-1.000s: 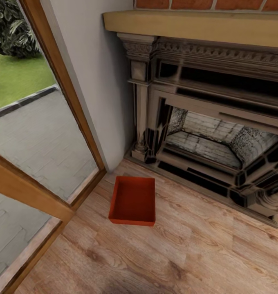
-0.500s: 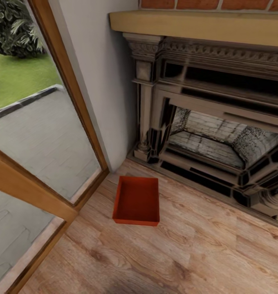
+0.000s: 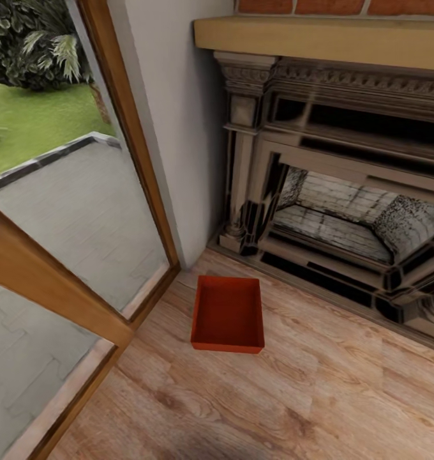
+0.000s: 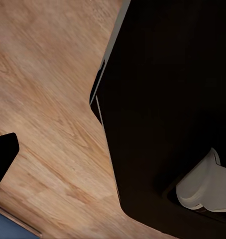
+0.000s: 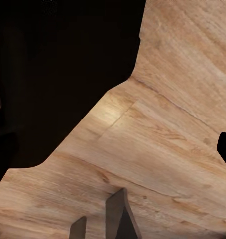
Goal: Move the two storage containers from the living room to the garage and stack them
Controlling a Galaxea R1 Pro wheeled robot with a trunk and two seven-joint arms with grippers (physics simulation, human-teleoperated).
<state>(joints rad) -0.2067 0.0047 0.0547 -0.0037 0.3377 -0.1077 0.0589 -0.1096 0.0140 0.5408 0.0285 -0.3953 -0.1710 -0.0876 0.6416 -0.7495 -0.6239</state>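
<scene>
Storage container: set open-topped on the wood plank floor, near the glass door and fireplace.
Open room: bare planks are seen around it.
Fingers: state cannot be told.

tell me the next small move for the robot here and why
Probably roll the base a little closer to the orange-red open rectangular bin. It sits empty and upright on the light wood plank floor, between the wood-framed glass door and the ornate dark fireplace, with no arm near it in the head view.
</scene>
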